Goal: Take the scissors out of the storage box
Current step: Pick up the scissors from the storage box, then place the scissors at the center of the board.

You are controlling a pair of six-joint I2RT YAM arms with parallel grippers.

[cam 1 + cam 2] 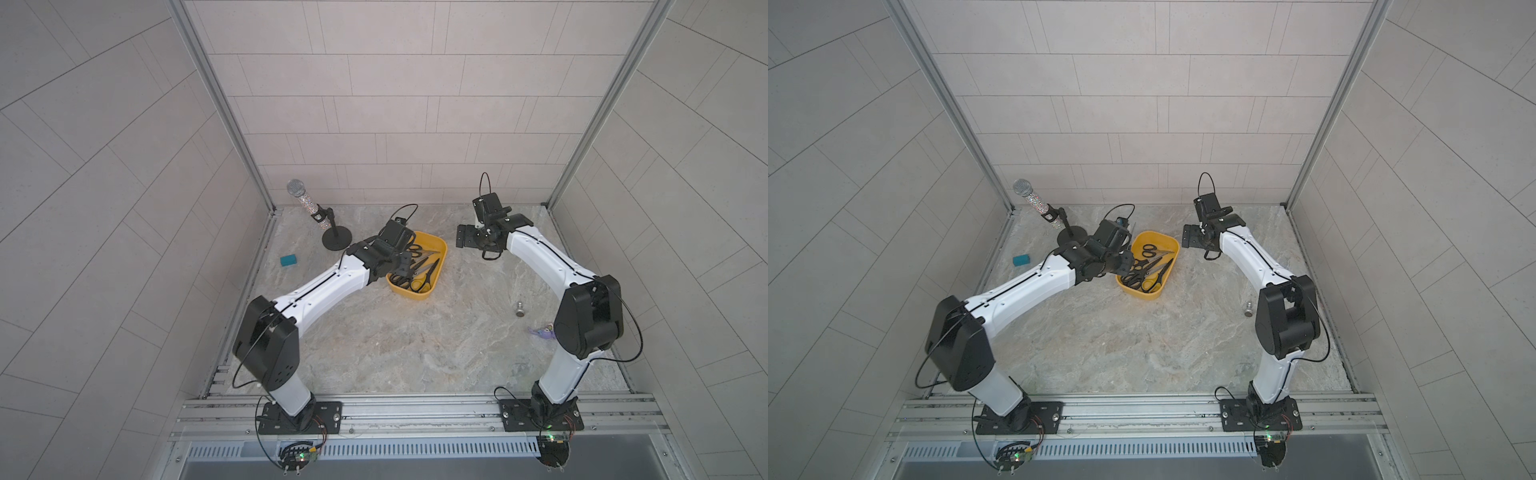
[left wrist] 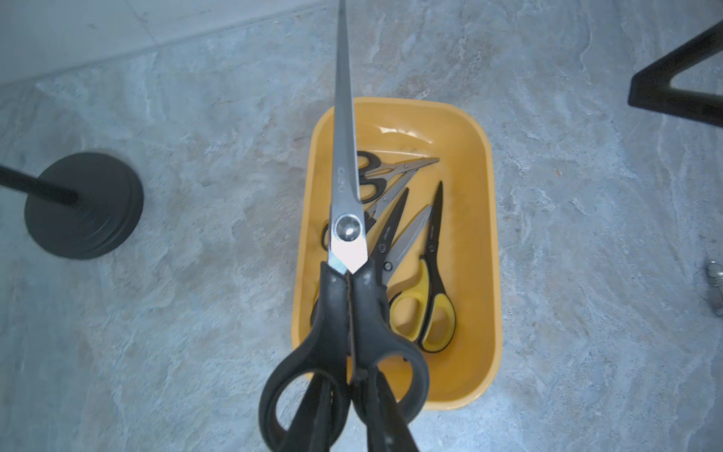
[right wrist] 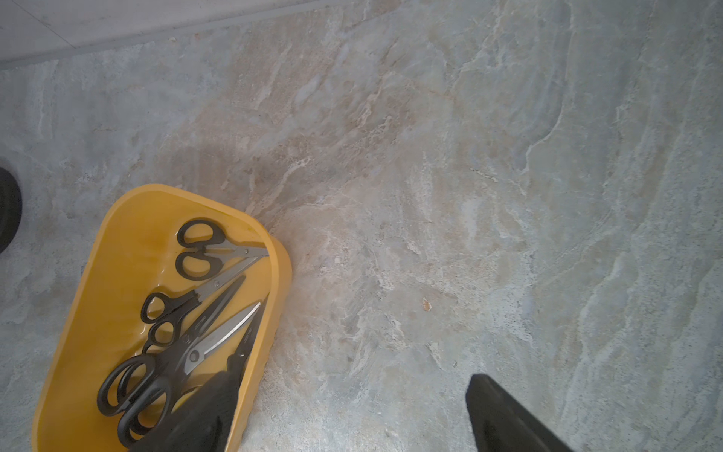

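Observation:
My left gripper [image 2: 352, 385] is shut on a large pair of scissors [image 2: 346, 231] with black handles and long closed steel blades. It pinches them where the two handle loops meet and holds them lifted above the near left side of the yellow storage box [image 2: 491, 235]. Several more scissors [image 3: 201, 250] lie in the box, one with yellow-and-black handles [image 2: 430, 305]. In both top views the left gripper [image 1: 400, 268] hangs over the box [image 1: 430, 240]. My right gripper [image 3: 352, 411] is open and empty, over bare table to the right of the box [image 3: 117, 250].
A glittery microphone [image 1: 309, 208] stands on a black round-based stand [image 2: 84, 205] at the back left. A teal block [image 1: 288, 260] lies left of the box. A small metal piece [image 1: 519, 309] and a purple object [image 1: 542, 332] lie near the right arm.

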